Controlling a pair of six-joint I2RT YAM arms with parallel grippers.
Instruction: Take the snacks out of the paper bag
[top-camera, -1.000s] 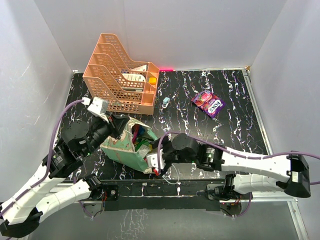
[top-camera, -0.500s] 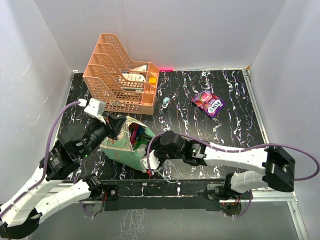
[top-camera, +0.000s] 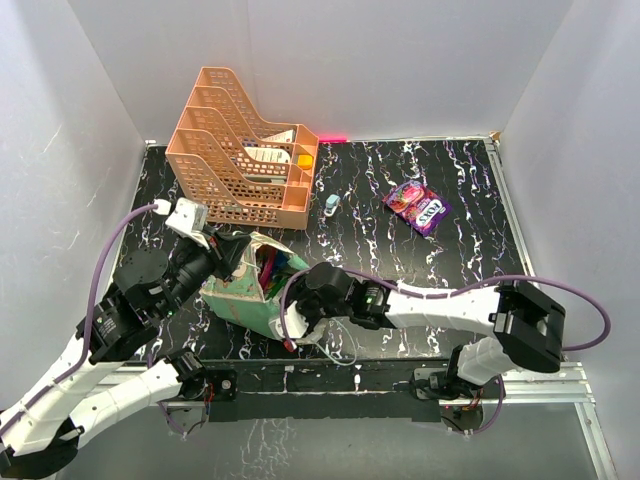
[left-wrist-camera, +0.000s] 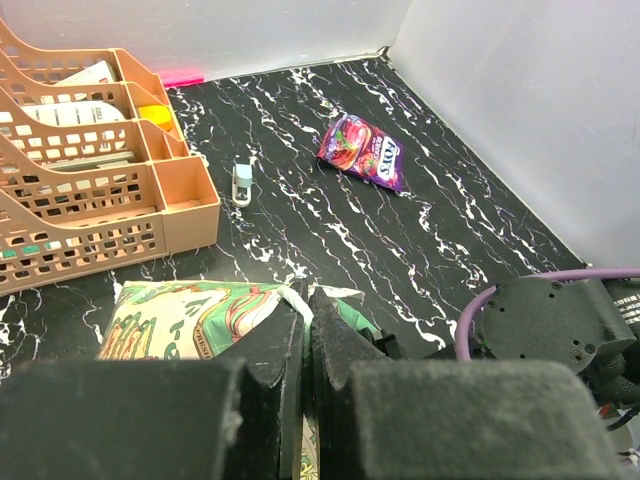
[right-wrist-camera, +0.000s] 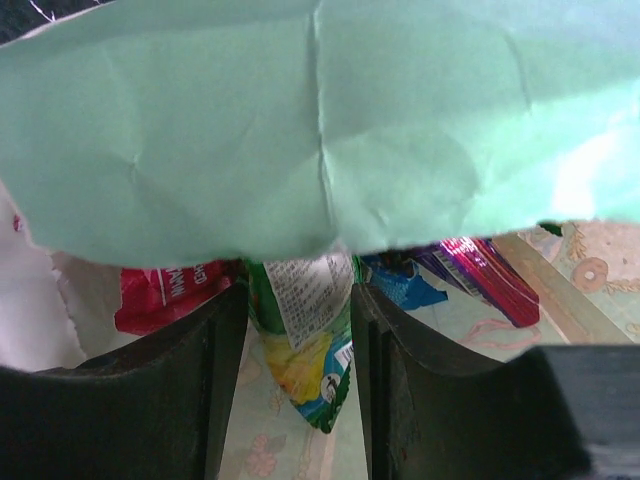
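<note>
Where the right gripper (right-wrist-camera: 298, 300) reaches under the paper bag (right-wrist-camera: 320, 130) rim, a yellow-green packet (right-wrist-camera: 305, 370) sits between its still-closing fingers. Other snacks (right-wrist-camera: 165, 285) lie on either side of them. The left gripper (left-wrist-camera: 307, 305) is closed, pinching the bag's edge.

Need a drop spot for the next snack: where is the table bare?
Bare table lies between the purple packets and the right arm, and between those packets and the small pale object. Near-left is crowded: paper bag, left gripper, orange rack.
</note>
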